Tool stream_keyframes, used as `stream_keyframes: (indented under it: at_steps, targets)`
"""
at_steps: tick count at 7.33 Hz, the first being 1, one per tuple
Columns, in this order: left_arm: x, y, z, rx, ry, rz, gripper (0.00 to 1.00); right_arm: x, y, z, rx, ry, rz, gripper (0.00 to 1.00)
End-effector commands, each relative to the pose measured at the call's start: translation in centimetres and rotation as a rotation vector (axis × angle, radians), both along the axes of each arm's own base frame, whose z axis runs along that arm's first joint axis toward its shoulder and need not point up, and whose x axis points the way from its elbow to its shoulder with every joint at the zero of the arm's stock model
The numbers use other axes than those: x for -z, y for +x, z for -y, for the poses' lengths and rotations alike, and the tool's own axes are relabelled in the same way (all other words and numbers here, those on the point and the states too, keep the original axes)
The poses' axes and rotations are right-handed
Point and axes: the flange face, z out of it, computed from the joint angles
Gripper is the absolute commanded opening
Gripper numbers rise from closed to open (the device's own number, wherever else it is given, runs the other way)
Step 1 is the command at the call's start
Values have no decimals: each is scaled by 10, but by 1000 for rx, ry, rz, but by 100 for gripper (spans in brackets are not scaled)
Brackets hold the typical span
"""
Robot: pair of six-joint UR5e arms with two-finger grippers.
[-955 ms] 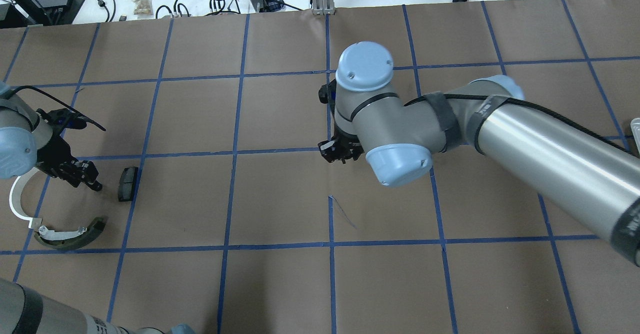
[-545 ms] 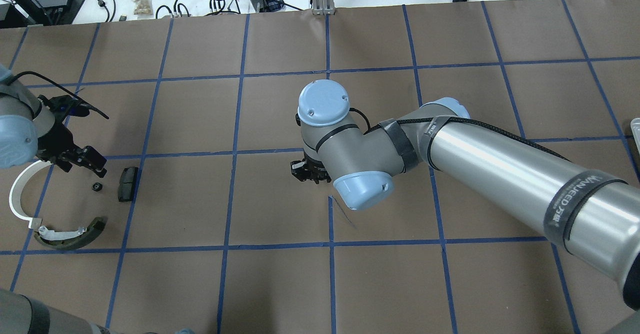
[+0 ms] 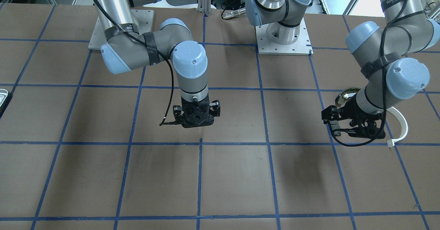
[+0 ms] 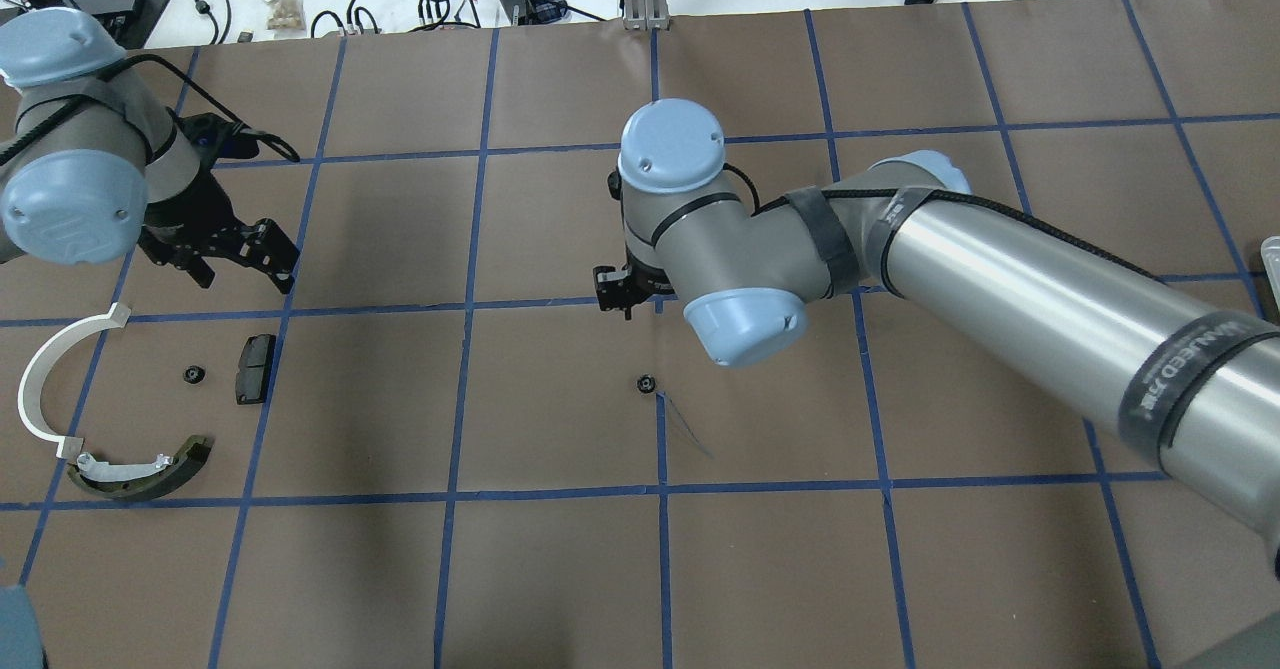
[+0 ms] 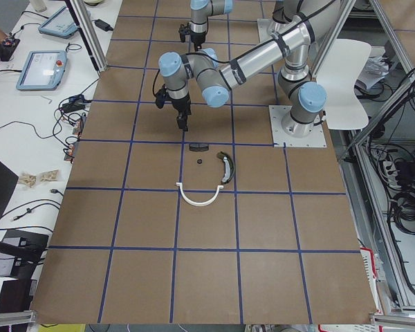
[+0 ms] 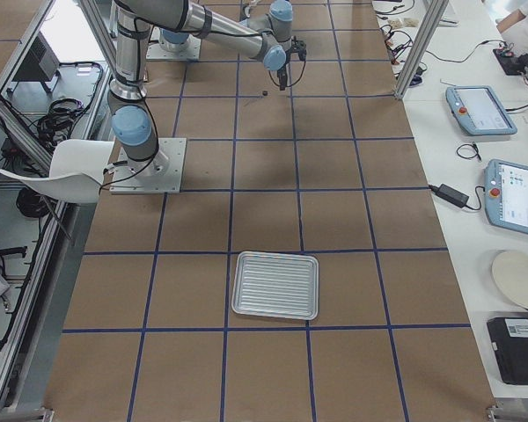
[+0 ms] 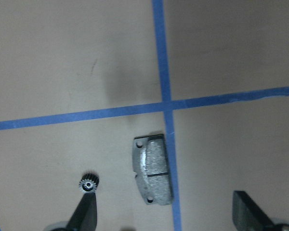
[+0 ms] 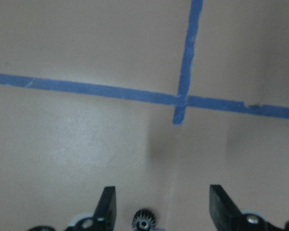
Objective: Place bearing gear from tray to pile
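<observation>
One small black bearing gear (image 4: 194,374) lies in the pile, beside the black pad (image 4: 256,368), the white arc (image 4: 48,381) and the olive brake shoe (image 4: 140,469). My left gripper (image 4: 240,265) is open and empty, raised beyond the pile. In the left wrist view the gear (image 7: 88,184) and pad (image 7: 153,169) lie between its spread fingers (image 7: 85,214). A second gear (image 4: 646,383) lies alone at the table's middle. My right gripper (image 4: 622,296) is open above it, and in the right wrist view this gear (image 8: 143,221) lies between its fingers (image 8: 107,204). The tray (image 6: 275,285) holds nothing.
The table is brown paper with a blue tape grid. The tray shows as a sliver at the overhead view's right edge (image 4: 1272,249). Cables, tablets and a plate lie on the white bench (image 6: 475,158) past the table's far edge.
My left gripper let go of a gear at the pile, then rose and moved away from it. My right gripper opened over the middle and left a gear on the table.
</observation>
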Motion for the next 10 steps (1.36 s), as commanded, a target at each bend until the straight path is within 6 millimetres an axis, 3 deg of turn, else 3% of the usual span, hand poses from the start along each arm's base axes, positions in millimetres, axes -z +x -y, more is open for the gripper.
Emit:
stream_keyframes:
  at_steps: [1, 3, 4, 5, 6, 7, 8, 10]
  targets:
    - [-13, -85, -6, -3, -32, -34, 100, -91, -84, 28, 18, 9, -29, 100]
    - [-4, -183, -25, 102, -29, -24, 100, -160, -154, 7, 37, 20, -40, 100]
    - [9, -224, -40, 126, -22, -30, 100, -193, -166, -8, 54, -11, -37, 100]
    - [22, -259, -54, 116, -38, -25, 100, -222, -165, -20, 39, -6, -37, 100]
    - [38, -285, -70, 159, -71, -31, 100, -245, -164, -14, 35, -11, -27, 100]
    - [57, -307, -90, 185, -101, -43, 100, -253, -164, -19, 35, -10, -21, 100]
    - [70, -324, -103, 159, -128, -87, 100, -242, -168, -16, 37, -8, -32, 100]
    - [86, -347, -111, 192, -139, -96, 98, -248, -178, -14, 54, -24, -39, 100]
